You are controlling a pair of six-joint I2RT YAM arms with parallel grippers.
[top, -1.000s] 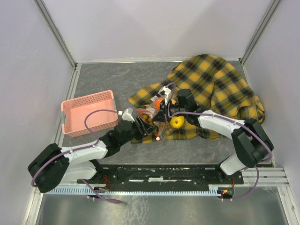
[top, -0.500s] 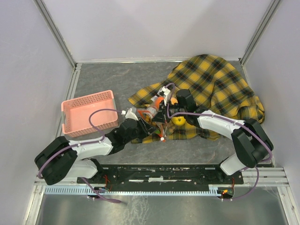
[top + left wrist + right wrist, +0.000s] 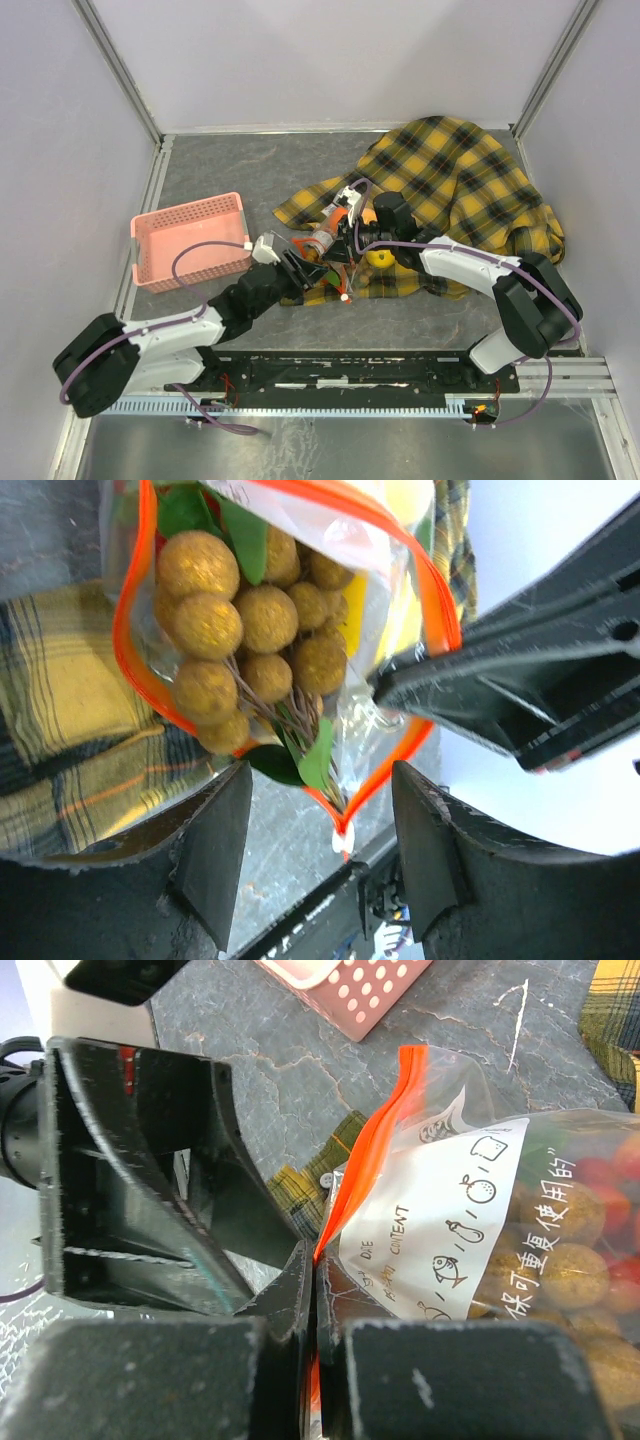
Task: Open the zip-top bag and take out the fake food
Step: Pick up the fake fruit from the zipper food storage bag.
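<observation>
The zip-top bag [image 3: 300, 540] is a clear bag whose orange zip strip [image 3: 425, 570] gapes in a loop. Its white label [image 3: 450, 1220] shows in the right wrist view. Inside is fake food, a tan longan bunch [image 3: 240, 620] with green leaves. My right gripper [image 3: 318, 1280] is shut on the zip strip [image 3: 380, 1130], pinching one lip. My left gripper [image 3: 320, 850] is open at the bag's mouth. The strip's lower corner hangs between its fingers [image 3: 215, 850] without touching them. From above, both grippers meet at the bag [image 3: 322, 240]. A yellow fruit [image 3: 377, 258] lies in the bag beside my right wrist.
A yellow-black plaid cloth [image 3: 450, 190] covers the right half of the table and lies under the bag. A pink perforated basket [image 3: 190, 240] stands at the left, close to my left arm. White walls enclose the table on three sides.
My left gripper's jaws narrowed and have widened again at the bag's mouth, and the left arm shifted slightly. My right gripper has kept its pinch on the zip strip.
</observation>
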